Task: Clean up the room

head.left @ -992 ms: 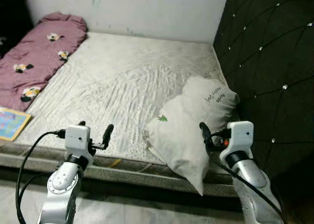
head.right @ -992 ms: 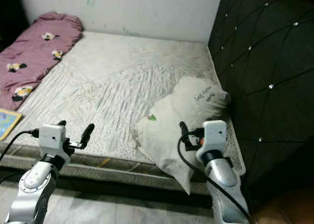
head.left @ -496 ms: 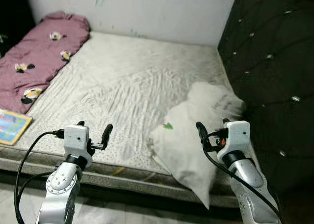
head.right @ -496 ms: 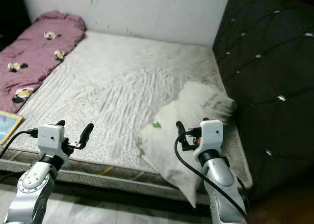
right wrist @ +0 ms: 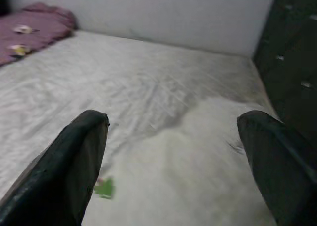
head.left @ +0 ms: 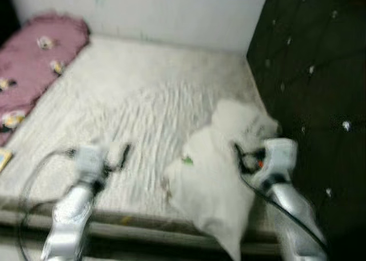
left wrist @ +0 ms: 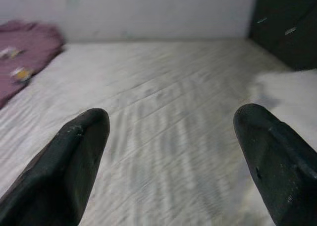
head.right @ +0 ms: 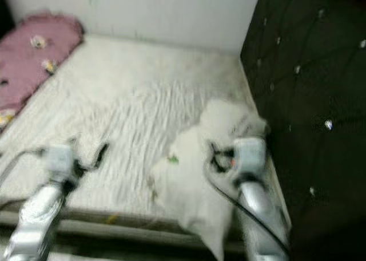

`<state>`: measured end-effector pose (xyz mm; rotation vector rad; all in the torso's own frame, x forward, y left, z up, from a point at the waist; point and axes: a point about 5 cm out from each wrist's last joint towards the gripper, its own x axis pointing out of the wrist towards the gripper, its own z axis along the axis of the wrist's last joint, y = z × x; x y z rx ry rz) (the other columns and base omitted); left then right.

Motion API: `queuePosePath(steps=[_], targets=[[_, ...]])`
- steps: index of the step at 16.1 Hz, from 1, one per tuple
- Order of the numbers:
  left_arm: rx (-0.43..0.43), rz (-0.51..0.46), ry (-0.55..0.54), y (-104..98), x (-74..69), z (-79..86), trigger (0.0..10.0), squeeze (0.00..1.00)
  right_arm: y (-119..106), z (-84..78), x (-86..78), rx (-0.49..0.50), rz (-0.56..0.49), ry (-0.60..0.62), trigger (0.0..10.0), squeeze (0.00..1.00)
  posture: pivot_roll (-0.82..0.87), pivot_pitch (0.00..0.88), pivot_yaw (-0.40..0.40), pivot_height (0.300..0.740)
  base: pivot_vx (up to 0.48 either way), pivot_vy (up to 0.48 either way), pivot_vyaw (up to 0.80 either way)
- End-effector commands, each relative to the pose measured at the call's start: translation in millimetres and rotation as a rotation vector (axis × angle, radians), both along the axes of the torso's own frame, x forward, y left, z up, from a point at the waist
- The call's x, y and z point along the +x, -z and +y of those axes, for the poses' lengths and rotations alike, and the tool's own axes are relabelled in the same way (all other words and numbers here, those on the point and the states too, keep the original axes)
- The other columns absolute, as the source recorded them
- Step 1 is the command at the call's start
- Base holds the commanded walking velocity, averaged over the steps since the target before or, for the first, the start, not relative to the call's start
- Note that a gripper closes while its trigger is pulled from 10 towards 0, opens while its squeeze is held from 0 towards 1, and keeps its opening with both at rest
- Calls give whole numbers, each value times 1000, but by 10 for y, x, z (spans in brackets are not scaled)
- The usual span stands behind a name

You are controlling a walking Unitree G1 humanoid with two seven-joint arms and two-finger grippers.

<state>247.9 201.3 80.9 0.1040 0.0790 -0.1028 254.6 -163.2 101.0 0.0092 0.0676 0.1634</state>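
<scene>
White crumpled pillow point(head.left: 220, 169) lies untidied near the mattress point(head.left: 131, 106) edge; my right gripper point(right wrist: 173, 166) hovers above it, left gripper point(left wrist: 168, 156) alongside, both fingers spread, empty.

- You have a white pillow point(head.left: 220, 169) lying crumpled at the mattress's point(head.left: 137, 101) near right corner, one end hanging past the front edge; it bears a small green mark.
- A maroon flowered blanket point(head.left: 34, 60) lies along the mattress's far left.
</scene>
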Motion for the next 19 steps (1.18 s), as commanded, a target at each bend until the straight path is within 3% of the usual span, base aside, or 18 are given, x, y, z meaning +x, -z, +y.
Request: queuePosePath(steps=[1,3,14,19], targets=[[2,-2,11,-5,7,-37,10000,0,10,-72,-13,-9,9,23,10000,0,-46,0,-60,740,0,0,0],[2,-3,12,-5,4,-41,10000,0,9,-75,-14,-13,7,21,10000,0,-45,0,-61,740,0,0,0],[1,-2,14,0,7,-50,10000,0,9,-75,-10,-17,7,17,10000,0,-45,0,-62,740,0,-335,0],[-18,4,17,-2,20,-56,10000,0,10,-83,-2,-20,19,20,10000,0,-43,0,-65,740,0,0,0]])
